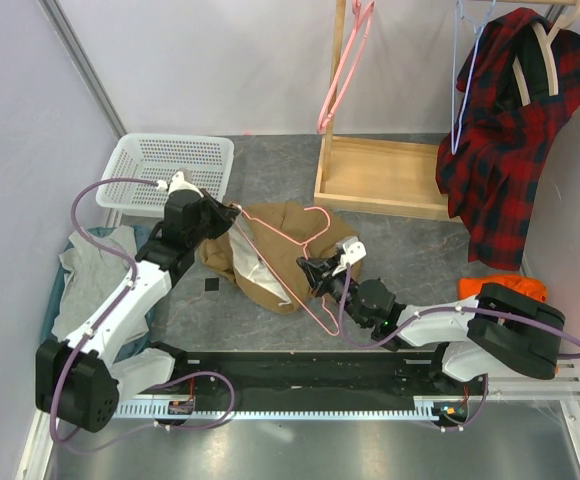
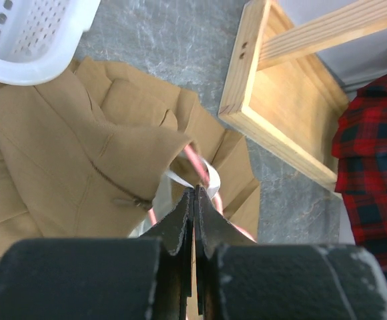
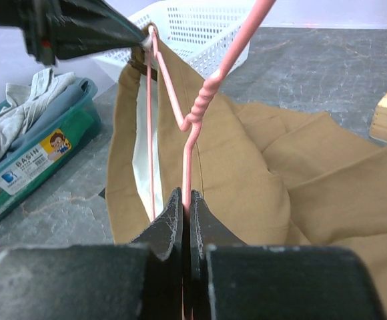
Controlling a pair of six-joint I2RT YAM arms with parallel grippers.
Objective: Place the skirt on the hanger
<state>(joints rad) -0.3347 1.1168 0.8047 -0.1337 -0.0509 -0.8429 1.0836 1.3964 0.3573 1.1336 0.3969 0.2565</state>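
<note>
On grey tabletop [image 1: 400, 250], found skirt [image 2: 53, 140] heaped at centre with hanger [image 3: 187, 160] across it; noted right hand [image 3: 186, 197] clamped on hanger wire, left hand [image 2: 195, 193] pinched closed, apparently on skirt waistband.

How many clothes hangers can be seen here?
4: pink hanger on the skirt mid-table; second pink hanger hanging from the rack; light-blue hanger beside the plaid shirt; wooden hanger inside it. More may be hidden.

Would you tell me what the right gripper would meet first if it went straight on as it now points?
Probably the skirt, lying just beyond the hanger in its jaws; depth is unclear.
</note>
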